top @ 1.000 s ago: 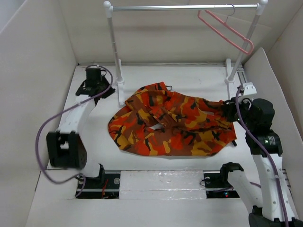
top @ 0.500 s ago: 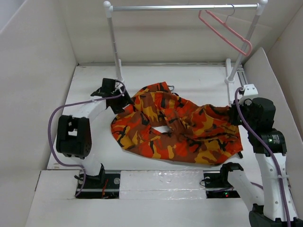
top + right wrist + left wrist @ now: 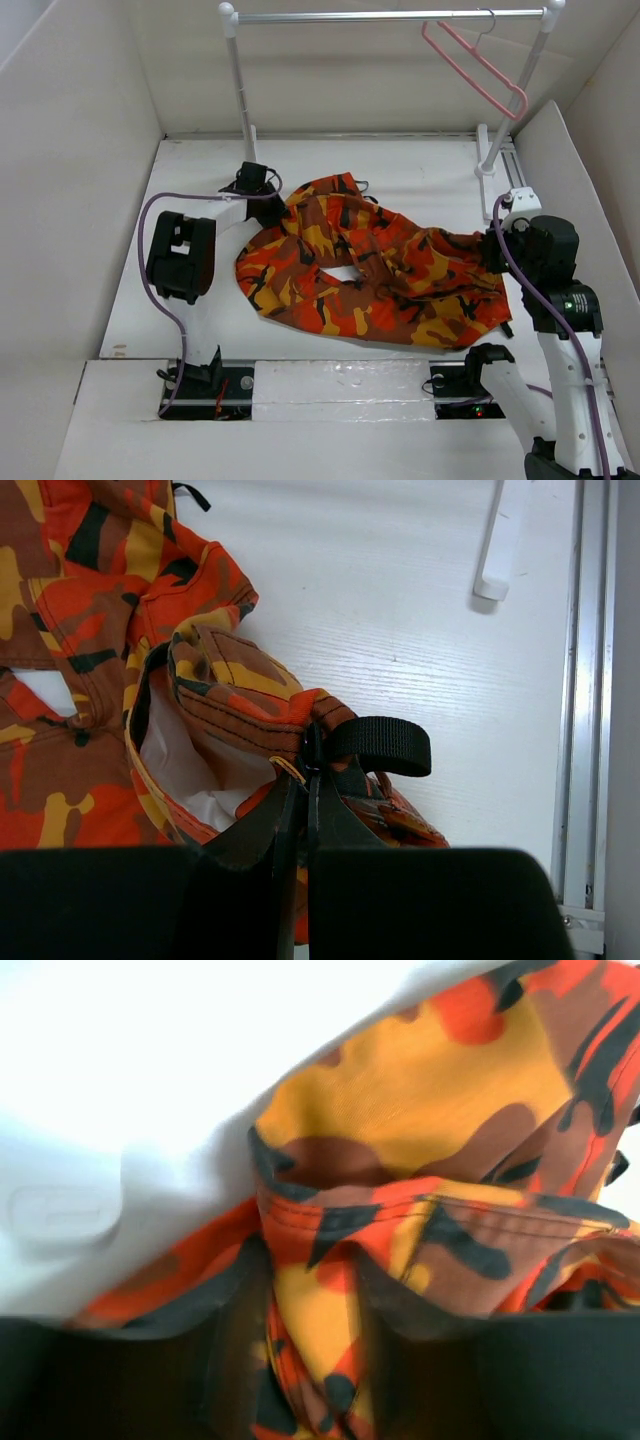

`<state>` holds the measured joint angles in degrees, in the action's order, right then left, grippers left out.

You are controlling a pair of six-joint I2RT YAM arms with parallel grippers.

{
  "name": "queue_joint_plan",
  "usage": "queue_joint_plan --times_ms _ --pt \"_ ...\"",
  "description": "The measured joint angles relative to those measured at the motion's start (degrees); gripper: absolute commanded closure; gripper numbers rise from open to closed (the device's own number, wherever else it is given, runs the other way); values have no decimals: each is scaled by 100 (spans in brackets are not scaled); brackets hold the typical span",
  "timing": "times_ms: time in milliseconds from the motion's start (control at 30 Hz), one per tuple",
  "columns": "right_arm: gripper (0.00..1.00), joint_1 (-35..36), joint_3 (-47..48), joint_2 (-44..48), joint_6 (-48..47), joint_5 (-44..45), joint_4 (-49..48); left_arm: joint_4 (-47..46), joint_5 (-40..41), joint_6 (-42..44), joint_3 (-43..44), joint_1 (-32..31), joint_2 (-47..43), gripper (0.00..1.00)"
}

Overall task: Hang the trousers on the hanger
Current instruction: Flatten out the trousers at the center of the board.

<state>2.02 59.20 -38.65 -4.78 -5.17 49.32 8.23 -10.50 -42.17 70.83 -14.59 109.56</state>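
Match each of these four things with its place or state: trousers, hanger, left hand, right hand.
Things
1. the trousers
2. the hanger
3. left hand
4. right hand

Places or states
A. hooked on the rail, upper right in the top view
B. shut on a cloth edge beside a black loop
C. lying crumpled on the table
D. cloth bunched in its grip at the trousers' left edge

Pairs: 1-C; 2-A; 3-D; 4-B
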Motion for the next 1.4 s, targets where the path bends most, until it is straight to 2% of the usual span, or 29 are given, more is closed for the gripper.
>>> queue_joint_plan --times_ms 67,100,233,333,500,633,733,833,933,1067,1133,1200,1233,1267,1300,1333,1367,1400 --pt "100 0 0 0 -17 -37 7 -133 85 -37 59 2 11 94" --pt "100 0 0 4 -22 -61 7 -162 107 -57 59 2 11 100" --pt "100 0 0 44 -61 -127 28 -133 234 -22 70 -9 -74 100" --pt "100 94 0 76 -105 -125 50 -4 407 39 31 -22 -514 100" --pt "100 417 48 66 -216 33 216 404 920 262 -343 -44 -2461 100" --pt "100 691 341 -61 -330 334 496 1215 1580 439 -411 -13 -4271 100" --pt "100 890 748 -197 -369 592 780 2197 2293 553 -42 116 -5243 100" --pt "100 1040 1137 -289 -404 855 940 3154 3047 643 697 199 -5547 100" --pt "100 1099 1314 -348 -409 1071 868 3755 3624 769 1255 201 -5569 100" --pt "100 1032 1021 -629 -407 1248 428 3786 4177 1008 1043 205 -5359 100" --pt "100 763 787 -1010 -398 1220 107 3589 4258 1119 776 225 -4994 100" --pt "100 415 621 -1504 -378 1139 -254 3279 4321 1255 688 236 -4251 99" --pt "100 221 562 -1794 -348 1106 -442 3042 4343 1333 734 282 -3834 91" --pt "100 37 540 -2063 -315 1091 -601 2852 4347 1423 859 319 -3252 70" --pt "100 -162 535 -2328 -273 1086 -763 2776 4352 1510 1130 367 -2638 62" --pt "100 -328 535 -2557 -216 1102 -916 2756 4360 1561 1517 422 -1974 50" --pt "93 -498 535 -2780 -138 1154 -1102 2774 4352 1593 1963 466 -1303 42" --pt "64 -651 535 -3001 -63 1217 -1285 2859 4315 1613 2472 494 -699 39"
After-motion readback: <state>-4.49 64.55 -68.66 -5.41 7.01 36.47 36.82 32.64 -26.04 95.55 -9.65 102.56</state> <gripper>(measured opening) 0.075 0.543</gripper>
